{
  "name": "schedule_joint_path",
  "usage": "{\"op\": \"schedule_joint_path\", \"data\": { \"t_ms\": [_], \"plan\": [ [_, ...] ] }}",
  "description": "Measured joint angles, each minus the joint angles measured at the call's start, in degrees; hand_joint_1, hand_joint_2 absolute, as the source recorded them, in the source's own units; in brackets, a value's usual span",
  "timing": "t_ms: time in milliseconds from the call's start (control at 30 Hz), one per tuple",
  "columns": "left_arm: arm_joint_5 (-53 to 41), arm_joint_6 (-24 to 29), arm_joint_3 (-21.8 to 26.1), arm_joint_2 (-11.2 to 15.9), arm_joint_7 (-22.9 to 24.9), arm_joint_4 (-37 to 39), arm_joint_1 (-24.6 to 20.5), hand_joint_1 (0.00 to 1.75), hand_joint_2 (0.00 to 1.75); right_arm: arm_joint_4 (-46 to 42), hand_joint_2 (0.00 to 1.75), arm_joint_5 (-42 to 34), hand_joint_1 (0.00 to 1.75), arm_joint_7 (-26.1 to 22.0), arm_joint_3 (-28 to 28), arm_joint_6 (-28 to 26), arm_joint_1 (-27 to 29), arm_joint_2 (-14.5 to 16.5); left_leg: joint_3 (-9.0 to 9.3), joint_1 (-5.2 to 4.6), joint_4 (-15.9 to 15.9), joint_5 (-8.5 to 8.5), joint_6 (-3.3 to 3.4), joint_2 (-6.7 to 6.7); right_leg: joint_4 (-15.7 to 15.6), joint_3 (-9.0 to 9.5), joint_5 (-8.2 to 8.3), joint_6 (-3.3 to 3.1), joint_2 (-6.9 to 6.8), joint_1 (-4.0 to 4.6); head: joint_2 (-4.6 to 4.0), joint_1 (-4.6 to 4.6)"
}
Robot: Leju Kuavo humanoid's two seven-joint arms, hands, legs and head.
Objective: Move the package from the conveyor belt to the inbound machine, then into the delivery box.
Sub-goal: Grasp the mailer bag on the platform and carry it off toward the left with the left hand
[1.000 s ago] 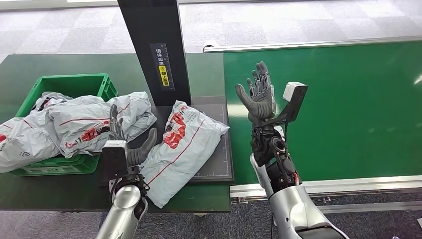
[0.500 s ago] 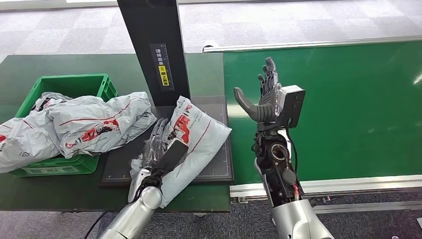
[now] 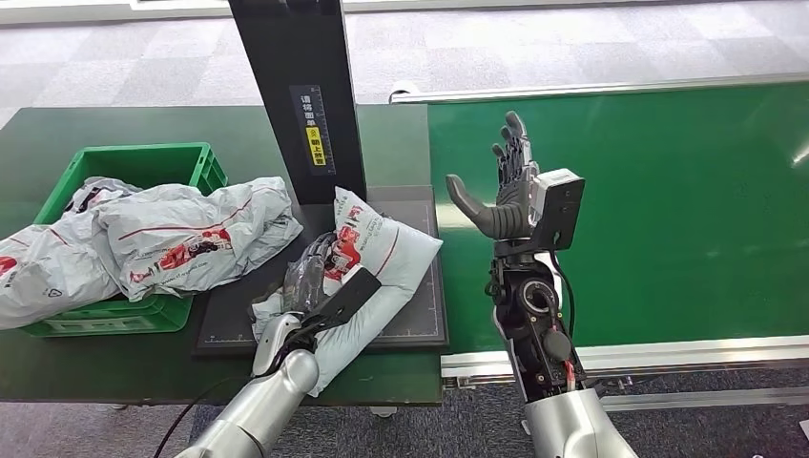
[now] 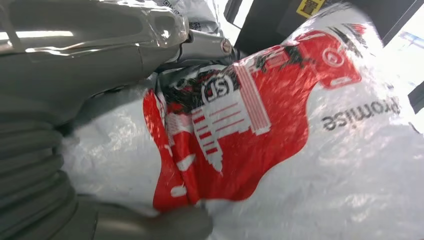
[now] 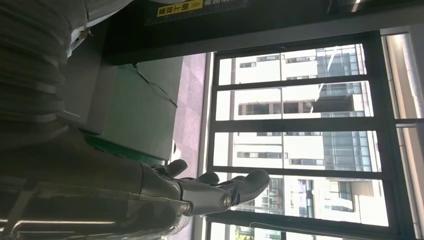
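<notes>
A white courier package (image 3: pixel 367 277) with red printing lies on the dark scanning mat (image 3: pixel 425 315) of the inbound machine, at the foot of the machine's black column (image 3: pixel 300 95), which carries a small yellow label. The robot's left hand (image 3: pixel 310 277) grips the left side of the package, its dark fingers curled over the crumpled plastic and its thumb on the other side of the bag; the left wrist view shows the package (image 4: pixel 280 135) pressed close against the hand (image 4: pixel 65 115), with the thick grey thumb and darker fingers closing on the bag's red-printed part. The right hand (image 3: pixel 501 186) is raised upright over the green conveyor belt (image 3: pixel 668 210), just to the right of the mat, fingers spread apart and thumb out toward the column, holding nothing; in the right wrist view the hand (image 5: pixel 210 192) shows against tall windows. To the left of the column, a green delivery box (image 3: pixel 143 162) sits on the dark green table (image 3: pixel 124 119), heaped with other white and red packages (image 3: pixel 181 234) that spill over its rim toward the mat.
</notes>
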Motion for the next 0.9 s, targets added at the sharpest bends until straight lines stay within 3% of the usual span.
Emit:
{"op": "schedule_joint_path", "data": {
  "t_ms": [333,633,900],
  "plan": [
    [1.65,1.16,1.89,-0.58,-3.20,-0.04,-0.06,1.72,1.75,-0.37,1.75,0.60,0.00,0.07,0.00,0.03,0.34,-0.07,0.09,0.00,0.00,0.00,0.00,-0.01,0.00,0.08,0.00,0.00,-0.01,-0.01,0.00,-0.01],
    [6.05,6.49,3.20,-1.13,-10.63,-1.96,1.46,1.75,1.75,-0.35,1.75,3.19,0.00,0.43,0.43,-0.60,0.31,-0.09,0.02,0.00,0.00,0.00,0.00,-0.02,0.00,-0.01,0.00,0.00,0.00,-0.01,0.00,-0.01],
    [6.35,6.70,3.50,-1.28,-10.97,-3.39,2.28,1.74,1.75,-0.35,1.75,3.47,0.00,0.50,0.69,-0.84,0.29,-0.09,-0.14,0.00,0.00,-0.01,-0.01,-0.01,0.01,-0.18,0.00,0.00,0.00,0.00,0.00,-0.01]
  ]
}}
